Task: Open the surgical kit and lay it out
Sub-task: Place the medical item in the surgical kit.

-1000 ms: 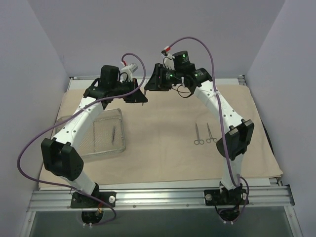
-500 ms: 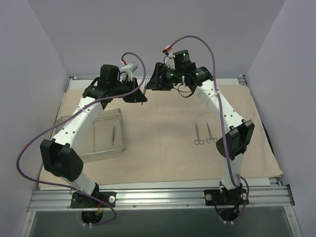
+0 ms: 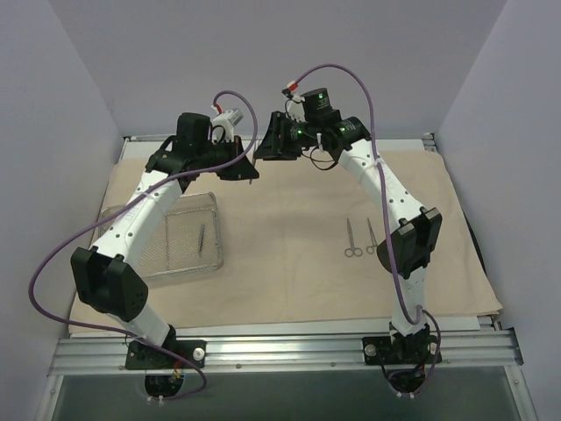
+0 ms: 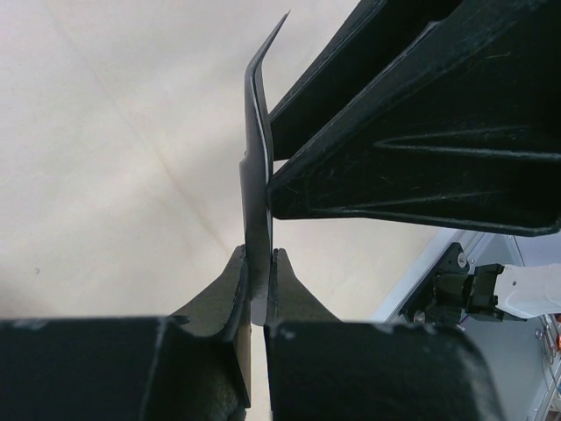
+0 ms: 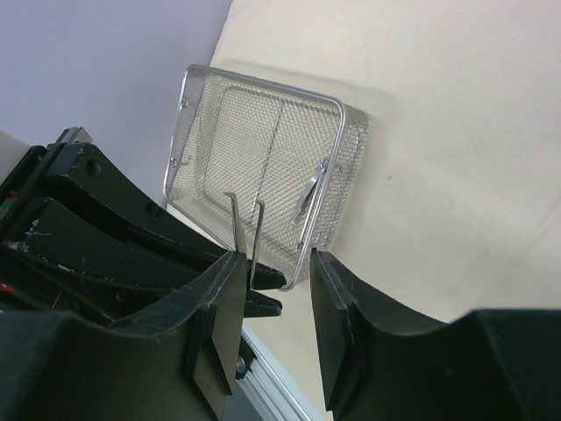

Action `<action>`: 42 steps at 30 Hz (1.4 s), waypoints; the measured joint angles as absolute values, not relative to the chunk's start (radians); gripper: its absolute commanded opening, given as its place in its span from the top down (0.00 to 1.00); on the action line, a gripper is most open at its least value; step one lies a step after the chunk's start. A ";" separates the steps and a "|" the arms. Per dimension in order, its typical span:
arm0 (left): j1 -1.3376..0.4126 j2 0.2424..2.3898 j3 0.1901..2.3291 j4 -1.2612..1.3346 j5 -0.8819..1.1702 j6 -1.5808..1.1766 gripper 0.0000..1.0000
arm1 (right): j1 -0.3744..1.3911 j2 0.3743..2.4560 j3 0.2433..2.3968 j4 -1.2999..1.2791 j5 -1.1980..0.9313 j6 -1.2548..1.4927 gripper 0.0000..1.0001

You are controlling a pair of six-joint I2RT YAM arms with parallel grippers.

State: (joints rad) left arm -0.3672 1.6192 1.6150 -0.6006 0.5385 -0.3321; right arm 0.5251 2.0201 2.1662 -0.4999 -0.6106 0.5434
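The cloth [image 3: 289, 285] lies open and flat, and the wire tray [image 3: 184, 269] sits uncovered on its left part, so the unwrapping looks done. Well to the right of the tray, two scissor-like tools lie on the cloth, one [image 3: 352, 239] just beside the other [image 3: 372, 235], ring handles toward the near edge. One thin tool [image 3: 201, 235] lies inside the tray.

A fourth tool [image 4: 256, 132] hangs in the air beyond the tray's far right corner. The left gripper [image 4: 259, 256] is clamped tight on it, while the right gripper [image 5: 276, 263] holds its fingers apart around the tool's tips, not squeezing. I read this as a handover half made. What is left is setting this tool down by the pair, then fetching the one from the tray.

Purple cables [image 3: 53, 263] loop over both arms, and a metal rail [image 3: 280, 349] runs along the edge nearer than the tray. The two grippers crowd each other closely. The right arm's elbow [image 3: 412, 246] hangs right beside the laid-out pair — it may brush them when that arm swings back.
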 measured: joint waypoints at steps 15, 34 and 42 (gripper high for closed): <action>-0.368 1.636 1.641 -0.610 0.533 -0.332 0.98 | 0.523 2.025 2.175 -0.497 -0.622 0.522 0.59; -0.356 1.641 1.641 -0.609 0.544 -0.336 0.98 | 0.519 2.022 2.162 -0.490 -0.685 0.521 0.59; -0.356 1.650 1.641 -0.609 0.543 -0.337 0.98 | 0.518 2.014 2.135 -0.490 -0.704 0.518 0.59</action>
State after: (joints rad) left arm -0.3561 1.6501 1.6405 -0.6094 0.5434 -0.3367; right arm 0.5179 2.0136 2.1349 -0.4904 -0.7040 0.5182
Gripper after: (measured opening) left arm 0.083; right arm 0.415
